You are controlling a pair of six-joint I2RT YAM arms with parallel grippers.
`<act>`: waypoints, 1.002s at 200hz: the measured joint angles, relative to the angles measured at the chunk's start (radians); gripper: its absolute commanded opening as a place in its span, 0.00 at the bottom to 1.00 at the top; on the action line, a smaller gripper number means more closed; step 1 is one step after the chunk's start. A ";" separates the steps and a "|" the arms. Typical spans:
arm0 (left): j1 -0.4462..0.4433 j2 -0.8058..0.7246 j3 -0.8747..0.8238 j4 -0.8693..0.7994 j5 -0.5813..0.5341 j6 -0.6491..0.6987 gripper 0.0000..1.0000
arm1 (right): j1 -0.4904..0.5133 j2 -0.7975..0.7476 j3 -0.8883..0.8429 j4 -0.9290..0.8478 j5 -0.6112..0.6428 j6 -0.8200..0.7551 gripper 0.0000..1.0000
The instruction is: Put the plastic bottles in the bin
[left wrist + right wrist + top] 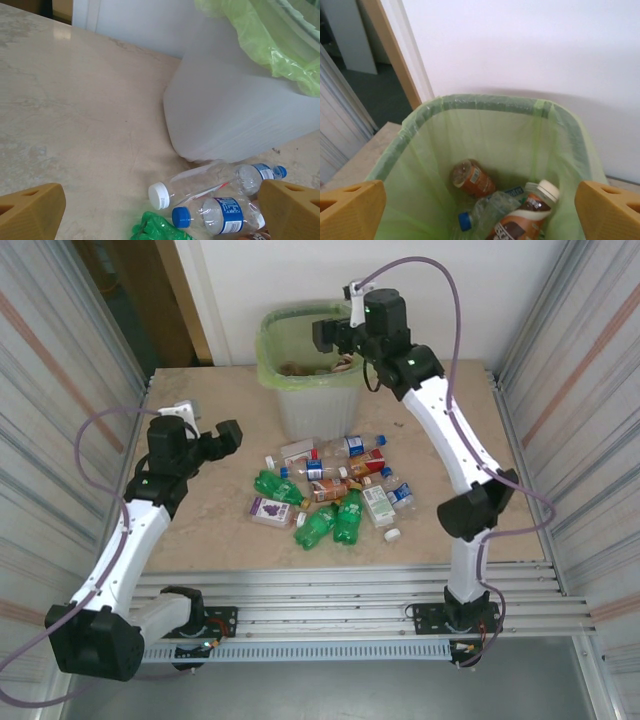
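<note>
The right fingers (pixel 350 207) stand spread wide over the bin (pixel 490 102) at the far side, with nothing between them. Below, an orange-brown bottle (pixel 472 179), a brown-labelled bottle (pixel 530 212) and a clear blue-capped one (pixel 482 215) lie on the green bag. This drop looks finished, so the work is the next pick.

Most of the plastic bottles (pixel 335 492) lie clustered on the tabletop (pixel 200 530), just near of the bin. The left fingers (pixel 287 207), also spread and empty, hang left of the cluster. They face a clear white-capped bottle (pixel 192 185) lying close to the bin wall, perhaps touching it.

Best to raise the right arm clear of the rim before swinging back. Pinch a bottle across its crushed body, not its cap.
</note>
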State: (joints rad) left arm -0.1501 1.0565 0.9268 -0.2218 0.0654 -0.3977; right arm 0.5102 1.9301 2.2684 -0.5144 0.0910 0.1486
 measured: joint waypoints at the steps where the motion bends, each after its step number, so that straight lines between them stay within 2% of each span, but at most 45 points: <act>1: 0.000 -0.001 0.000 0.000 0.000 0.000 0.99 | 0.000 -0.003 -0.004 0.000 0.001 0.000 0.98; 56: 0.001 -0.023 -0.077 0.001 -0.007 -0.004 0.99 | 0.001 -0.325 -0.491 0.080 0.095 0.039 0.98; 106: -0.014 -0.043 -0.144 -0.013 -0.012 -0.072 0.99 | 0.001 -0.594 -0.894 0.114 0.221 0.162 0.98; 158: -0.208 -0.110 -0.246 -0.114 -0.114 -0.245 0.99 | -0.012 -0.713 -1.086 0.049 0.325 0.300 0.98; 200: -0.339 -0.137 -0.338 -0.196 -0.192 -0.436 0.99 | -0.060 -0.723 -1.165 -0.035 0.335 0.385 0.98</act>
State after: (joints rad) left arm -0.4892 0.9195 0.5888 -0.4175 -0.1265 -0.8341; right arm 0.4507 1.2072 1.1030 -0.5495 0.4263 0.5331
